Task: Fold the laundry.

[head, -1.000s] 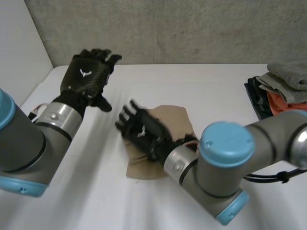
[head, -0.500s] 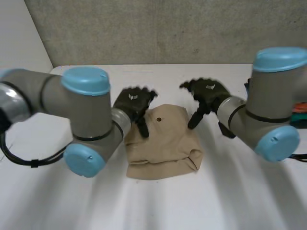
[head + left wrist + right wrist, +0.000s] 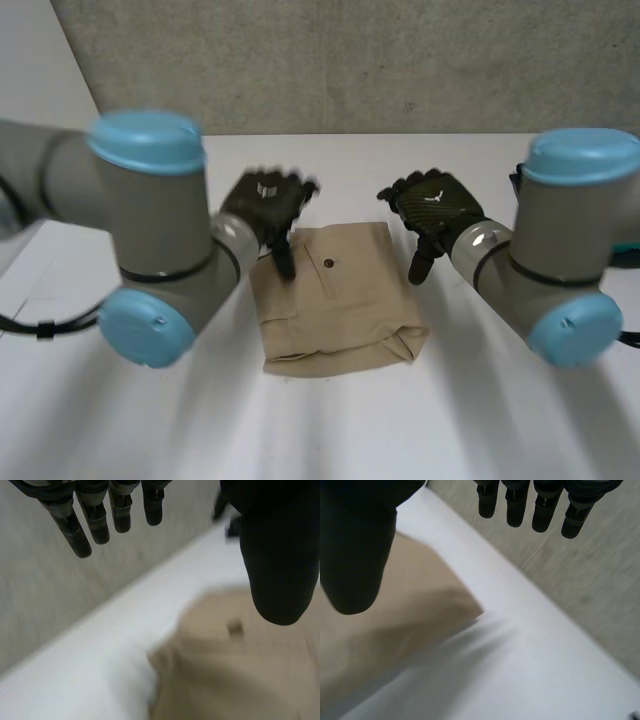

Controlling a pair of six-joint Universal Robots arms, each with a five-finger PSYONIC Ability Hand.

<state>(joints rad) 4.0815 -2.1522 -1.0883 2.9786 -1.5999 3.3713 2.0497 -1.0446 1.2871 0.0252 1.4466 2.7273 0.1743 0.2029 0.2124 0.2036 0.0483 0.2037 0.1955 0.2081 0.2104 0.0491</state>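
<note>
Beige woven cloth [image 3: 340,310] is seen lying near the middle of the white table [image 3: 300,440], already folded into a compact, roughly square packet. At its near edge, layered hems are stacked, and at the near right corner a rounded, puffy fold is left standing rather than pressed flat. The upper face is smooth and matte, marked by a small dark button or eyelet [image 3: 328,264] towards the far edge. Beyond it, the left hand [image 3: 262,205] is held over the far left corner of the cloth and the right hand [image 3: 432,205] just beside the far right corner; whether either touches the fabric cannot be told. In each wrist view the fingers are shown straight and spread, thumb apart, with nothing held. The folding of this piece is judged largely done; what seems left is flattening the bulging corner, perhaps one more fold, and setting the packet aside. A rough grey wall [image 3: 350,60] is seen behind the table's far edge.
</note>
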